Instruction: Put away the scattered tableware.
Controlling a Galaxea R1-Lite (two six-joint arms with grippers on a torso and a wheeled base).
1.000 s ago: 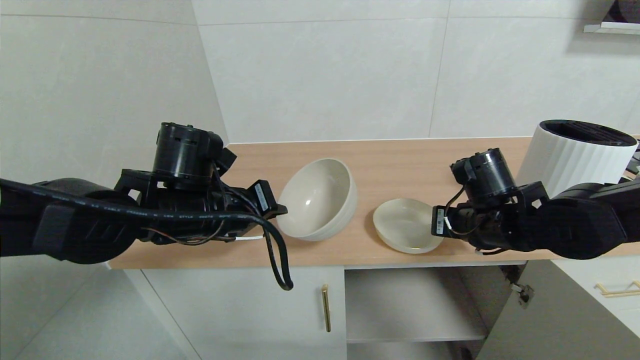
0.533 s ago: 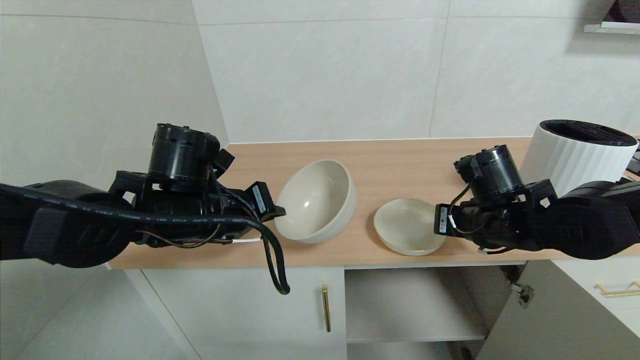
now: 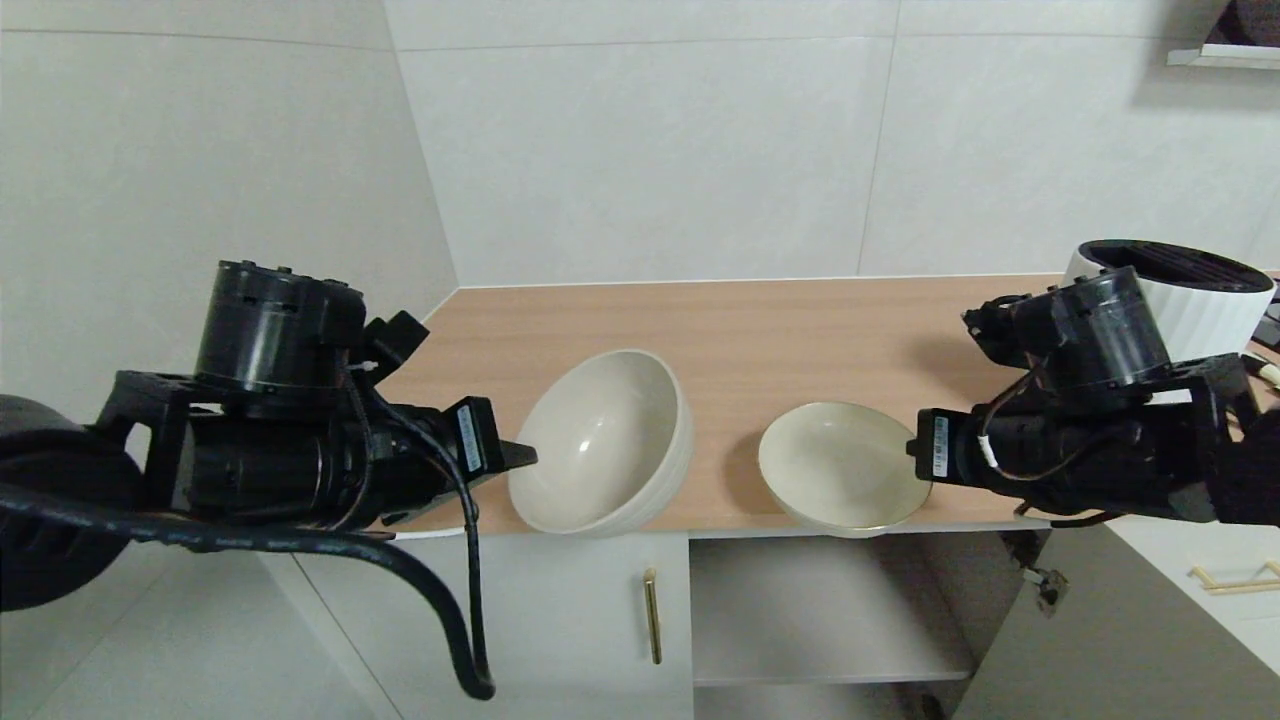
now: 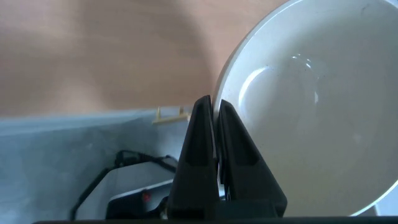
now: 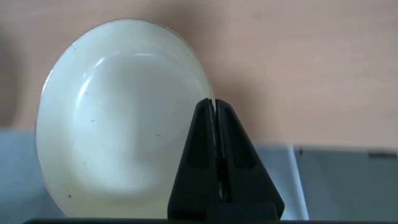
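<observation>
A large cream bowl (image 3: 600,445) hangs tilted over the front edge of the wooden counter (image 3: 760,330), its rim pinched by my left gripper (image 3: 520,457). In the left wrist view that gripper (image 4: 215,109) is shut on the bowl (image 4: 311,106) at its rim. To the right a smaller shallow cream bowl (image 3: 840,465) is held at the counter's front edge by my right gripper (image 3: 918,462). The right wrist view has the fingers (image 5: 213,112) shut on the shallow bowl (image 5: 121,112) at its edge.
A white ribbed cylinder with a dark top (image 3: 1180,290) stands at the counter's far right. Below the counter, a cabinet with a brass handle (image 3: 652,615) adjoins an open compartment with a shelf (image 3: 820,610). White tiled walls close the back and left.
Both arms have pulled back towards the counter's front edge, carrying their bowls with them. The large bowl and the shallow bowl now overhang the edge.
</observation>
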